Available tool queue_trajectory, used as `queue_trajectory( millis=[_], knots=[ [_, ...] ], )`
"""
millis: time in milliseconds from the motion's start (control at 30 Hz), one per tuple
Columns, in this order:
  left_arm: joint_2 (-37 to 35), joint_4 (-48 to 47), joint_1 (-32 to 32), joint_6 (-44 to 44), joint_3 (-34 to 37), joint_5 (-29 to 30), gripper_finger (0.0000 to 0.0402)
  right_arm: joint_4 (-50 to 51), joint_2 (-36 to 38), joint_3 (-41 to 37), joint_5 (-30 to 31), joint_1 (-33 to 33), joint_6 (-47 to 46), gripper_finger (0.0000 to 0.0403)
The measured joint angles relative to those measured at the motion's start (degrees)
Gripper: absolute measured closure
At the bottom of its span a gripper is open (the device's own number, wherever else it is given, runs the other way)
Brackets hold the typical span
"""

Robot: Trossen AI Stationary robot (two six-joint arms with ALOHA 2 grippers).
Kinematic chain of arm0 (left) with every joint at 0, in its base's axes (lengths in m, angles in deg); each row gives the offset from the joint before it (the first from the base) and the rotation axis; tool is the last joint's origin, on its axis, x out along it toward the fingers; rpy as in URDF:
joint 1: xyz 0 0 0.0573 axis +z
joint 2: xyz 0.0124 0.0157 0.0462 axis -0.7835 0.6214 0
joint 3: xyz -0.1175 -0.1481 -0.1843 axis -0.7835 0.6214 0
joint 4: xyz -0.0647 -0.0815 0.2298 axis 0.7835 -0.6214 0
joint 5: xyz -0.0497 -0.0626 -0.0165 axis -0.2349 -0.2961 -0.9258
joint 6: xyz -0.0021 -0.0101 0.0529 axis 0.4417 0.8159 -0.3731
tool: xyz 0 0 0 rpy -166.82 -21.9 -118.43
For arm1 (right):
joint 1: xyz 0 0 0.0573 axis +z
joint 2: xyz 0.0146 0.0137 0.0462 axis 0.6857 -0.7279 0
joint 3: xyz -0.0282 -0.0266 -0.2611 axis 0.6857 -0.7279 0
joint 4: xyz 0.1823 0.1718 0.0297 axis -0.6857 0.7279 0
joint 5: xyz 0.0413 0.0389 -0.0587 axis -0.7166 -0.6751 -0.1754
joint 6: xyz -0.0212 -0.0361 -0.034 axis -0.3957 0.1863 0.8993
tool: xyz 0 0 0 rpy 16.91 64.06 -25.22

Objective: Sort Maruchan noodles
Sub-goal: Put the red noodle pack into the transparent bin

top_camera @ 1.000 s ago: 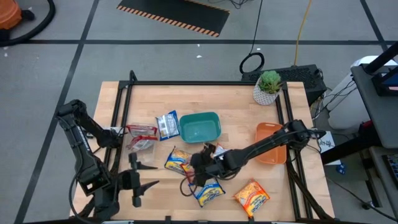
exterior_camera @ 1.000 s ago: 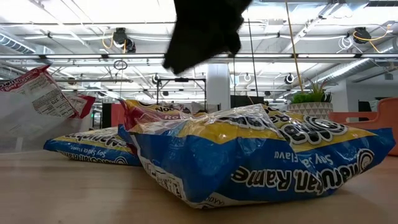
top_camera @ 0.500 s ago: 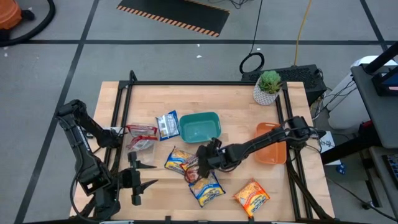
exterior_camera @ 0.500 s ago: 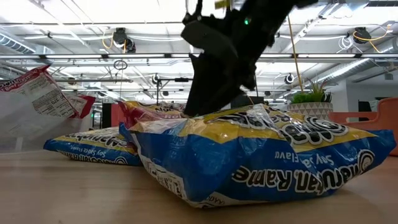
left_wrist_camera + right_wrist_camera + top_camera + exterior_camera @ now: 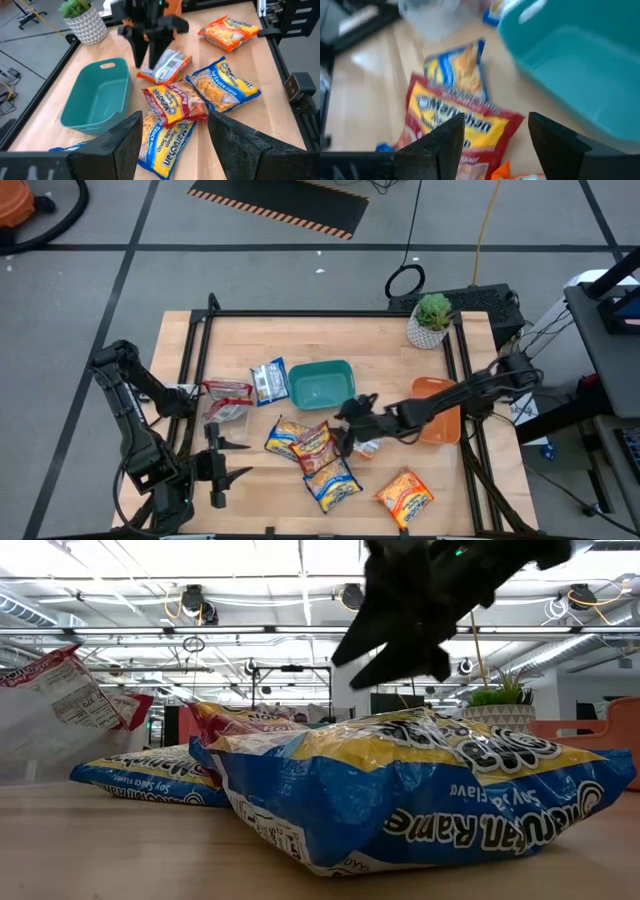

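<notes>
Wooden table (image 5: 380,340): left gripper (image 5: 222,470) idle, open and empty at the near left edge; mid-table, right gripper (image 5: 345,427), open and empty above the Maruchan noodles (image 5: 315,448) beside the teal bin (image 5: 321,383), should descend squarely onto one packet.

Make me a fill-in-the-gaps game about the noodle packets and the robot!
1. The teal bin has ____ inside it.
2. The red packet lies partly on top of a ____-and-yellow packet.
3. The right gripper has its fingers ____.
4. The potted plant stands at a ____ of the table.

Missing words: nothing; blue; open; corner
</notes>
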Motion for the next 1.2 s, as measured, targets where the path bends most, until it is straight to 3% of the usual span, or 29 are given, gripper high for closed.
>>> queue_trajectory(
  millis=[67,267,400,667,833,1033,1200],
  knots=[
    [0.00,-0.16,0.01,0.02,0.01,0.01,0.0172,-2.55,1.30,-2.72,2.98,0.48,-1.26,0.0188],
    [0.00,0.18,0.67,0.06,0.02,-0.02,0.0172,-10.28,0.26,-8.36,0.67,0.35,-6.14,0.0188],
    [0.00,0.19,1.50,0.05,0.02,-0.01,0.0172,-10.39,-2.16,-7.99,-2.83,0.10,-7.85,0.0176],
    [0.00,0.21,4.55,-0.88,0.02,-0.04,0.0172,-14.57,-9.48,-5.12,-6.01,-1.34,-7.91,0.0118],
    [0.00,0.02,5.80,-1.87,0.02,-2.13,0.0172,-16.98,-11.35,-4.86,-6.44,-1.63,-7.70,0.0110],
    [0.00,-0.05,5.86,-3.32,0.02,-2.86,0.0172,-17.56,-11.37,-4.88,-9.29,-1.77,-6.36,0.0142],
    [0.00,-0.05,5.86,-3.47,0.02,-2.86,0.0172,-20.09,-11.39,-4.91,-9.61,-2.23,-4.28,0.0215]
  ],
)
